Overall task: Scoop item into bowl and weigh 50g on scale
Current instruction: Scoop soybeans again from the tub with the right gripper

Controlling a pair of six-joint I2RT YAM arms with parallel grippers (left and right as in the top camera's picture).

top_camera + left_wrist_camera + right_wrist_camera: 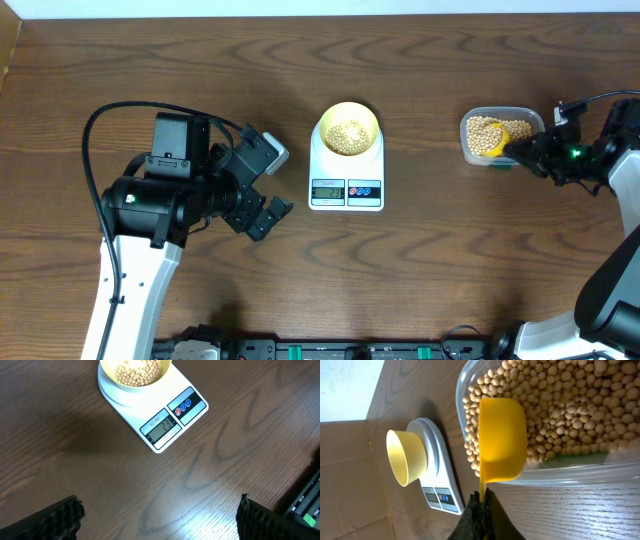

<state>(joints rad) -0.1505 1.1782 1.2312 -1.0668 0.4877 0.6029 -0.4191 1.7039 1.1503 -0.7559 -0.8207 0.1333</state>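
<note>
Right gripper (482,505): fingers clamped shut on the thin handle of a yellow scoop (502,440), which is held straight out ahead of the fingertips. The scoop's cup is seen resting in a clear plastic tub (570,477), just inside the wall nearest the gripper and against the beans (570,410); whether the cup is loaded cannot be told. The rest of the tub beyond the scoop is filled with beans. Well off to that gripper's left, the scale (437,460) is seen on the wooden table (450,260), with the pale yellow bowl (407,457) seated on its platform. Left gripper (157,510): fingers (50,520) spread wide, nothing held between them, bare table below. Ahead of it, well apart, the scale is found with its display and three buttons turned toward the gripper. The bowl behind the display is partly filled with beans. Display digits are lit but not read with confidence.
</note>
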